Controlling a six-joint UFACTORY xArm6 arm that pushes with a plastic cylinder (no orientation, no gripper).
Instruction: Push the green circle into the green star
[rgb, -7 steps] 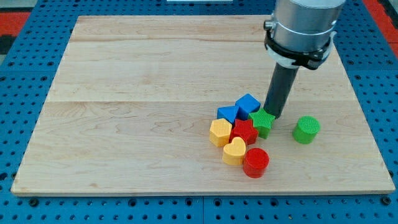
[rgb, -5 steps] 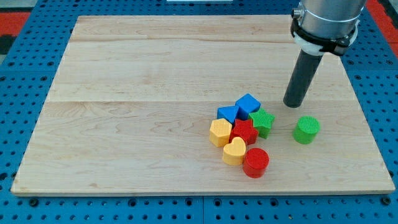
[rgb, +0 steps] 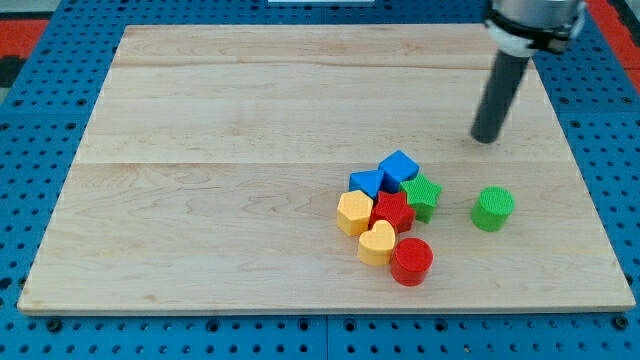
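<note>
The green circle (rgb: 493, 208) is a short green cylinder standing alone on the wooden board at the view's right. The green star (rgb: 423, 196) sits to its left, at the right edge of a cluster of blocks, with a clear gap between the two. My tip (rgb: 486, 139) rests on the board above the green circle, toward the view's top, apart from every block.
The cluster holds a blue cube (rgb: 399, 169), a blue triangle (rgb: 365, 183), a red star (rgb: 392, 212), a yellow hexagon (rgb: 354, 213), a yellow heart (rgb: 377, 243) and a red circle (rgb: 411, 261). The board's right edge (rgb: 590, 190) lies beyond the green circle.
My tip has moved from beside the green star toward the view's upper right, ending above the green circle. No block has moved.
</note>
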